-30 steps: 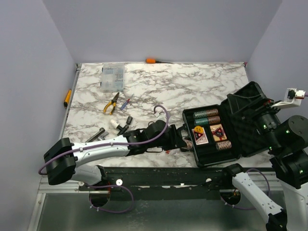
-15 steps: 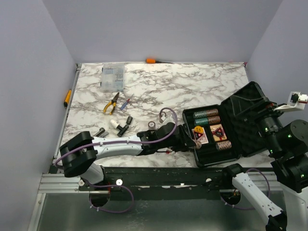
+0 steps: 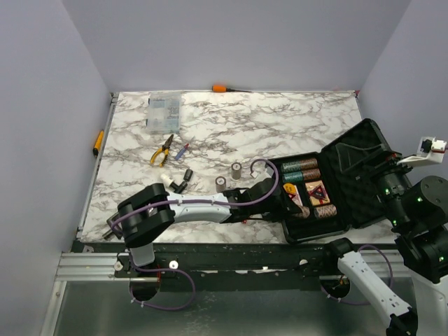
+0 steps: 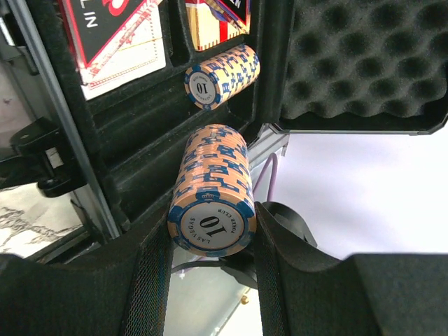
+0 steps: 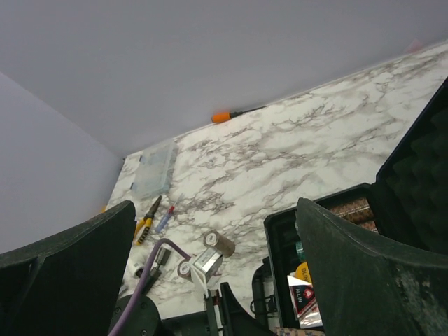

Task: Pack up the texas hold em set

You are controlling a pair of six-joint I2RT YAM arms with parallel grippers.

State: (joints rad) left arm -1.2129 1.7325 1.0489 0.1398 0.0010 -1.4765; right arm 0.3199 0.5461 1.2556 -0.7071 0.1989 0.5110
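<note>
The black case (image 3: 360, 157) lies open at the right of the table, foam lid up. Its tray holds chip stacks (image 3: 299, 166), two card decks (image 3: 316, 191) and one more chip stack (image 3: 323, 211). My left gripper (image 3: 294, 204) reaches over the tray's near left part. In the left wrist view the left gripper (image 4: 212, 234) is shut on a tan-and-blue chip stack (image 4: 212, 189) marked 10, above the tray wall (image 4: 140, 140); another stack (image 4: 222, 75) lies in its slot. Two brown chip stacks (image 3: 240, 170) (image 3: 222, 184) lie on the table. My right gripper (image 5: 217, 273) hangs open and empty beside the lid.
A clear parts box (image 3: 163, 112) sits at the back left, with yellow-handled pliers (image 3: 162, 150) and a small blue-and-red piece (image 3: 183, 150) in front of it. Small black and white parts (image 3: 178, 180) lie near the left arm. An orange-handled screwdriver (image 3: 224, 88) rests against the back wall.
My left arm has swung right from beside the case to over its tray, carrying the chip stack. Two brown stacks on the table have come into view. The right arm has barely moved.
</note>
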